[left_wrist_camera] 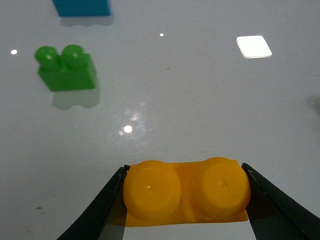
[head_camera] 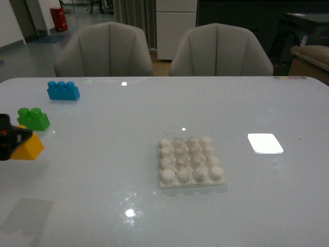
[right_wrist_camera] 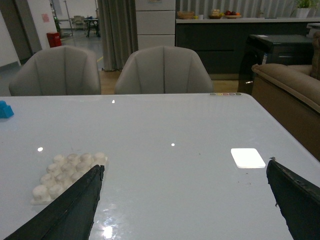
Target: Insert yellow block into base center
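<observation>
two grey chairs (head_camera: 104, 50) stand behind a glossy white table (head_camera: 128, 170). a beige sofa (right_wrist_camera: 292, 87) and dark cabinets (right_wrist_camera: 215, 42) lie beyond.

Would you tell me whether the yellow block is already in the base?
Not in. The left gripper holds the yellow block away from the base, which holds nothing.

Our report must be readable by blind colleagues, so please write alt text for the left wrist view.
The left arm's black jaws grip a yellow block by its two ends, its two round studs facing the camera. Beyond it, the pale table carries a green brick, part of a blue brick and a bright patch of reflected light.
</observation>
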Tool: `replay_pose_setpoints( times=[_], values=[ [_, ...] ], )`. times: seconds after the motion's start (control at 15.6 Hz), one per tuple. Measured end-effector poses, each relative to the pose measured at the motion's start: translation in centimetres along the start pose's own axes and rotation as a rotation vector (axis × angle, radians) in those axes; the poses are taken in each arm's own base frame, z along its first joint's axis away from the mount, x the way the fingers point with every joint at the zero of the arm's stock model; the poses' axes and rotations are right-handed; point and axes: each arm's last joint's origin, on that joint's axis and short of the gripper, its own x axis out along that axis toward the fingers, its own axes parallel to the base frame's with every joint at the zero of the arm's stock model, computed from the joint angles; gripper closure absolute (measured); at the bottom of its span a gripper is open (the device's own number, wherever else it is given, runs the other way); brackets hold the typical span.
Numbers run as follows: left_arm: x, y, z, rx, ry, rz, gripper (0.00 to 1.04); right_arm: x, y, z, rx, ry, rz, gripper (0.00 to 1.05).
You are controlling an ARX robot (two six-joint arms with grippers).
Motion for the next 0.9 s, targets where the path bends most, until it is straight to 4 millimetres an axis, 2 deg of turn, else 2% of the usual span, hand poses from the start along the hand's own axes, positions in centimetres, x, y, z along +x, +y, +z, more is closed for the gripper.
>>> replay_pose_setpoints(
  times=[0.26, 0.39, 0.58, 0.71, 0.9],
  values=[
    [-0.6, -10.6, 0.6, 0.007, -0.007, -0.087, 0.46, 0.0, 0.0, 0.0, 0.0, 0.0, 0.0, 0.06],
    [0.1, -16.3, 0.9, 0.0, -0.011, -0.132, 0.46, 0.0, 0.0, 0.0, 0.0, 0.0, 0.0, 0.06],
    [1.5, -23.3, 0.6, 0.004, -0.011, -0.148, 0.46, 0.0, 0.0, 0.0, 0.0, 0.0, 0.0, 0.06],
    [3.2, -25.8, 0.1, 0.007, 0.006, -0.101, 0.46, 0.0, 0.0, 0.0, 0.0, 0.0, 0.0, 0.06],
    [5.1, -27.3, 0.1, -0.032, 0.02, -0.021, 0.46, 0.0, 0.0, 0.0, 0.0, 0.0, 0.0, 0.06]
  ],
)
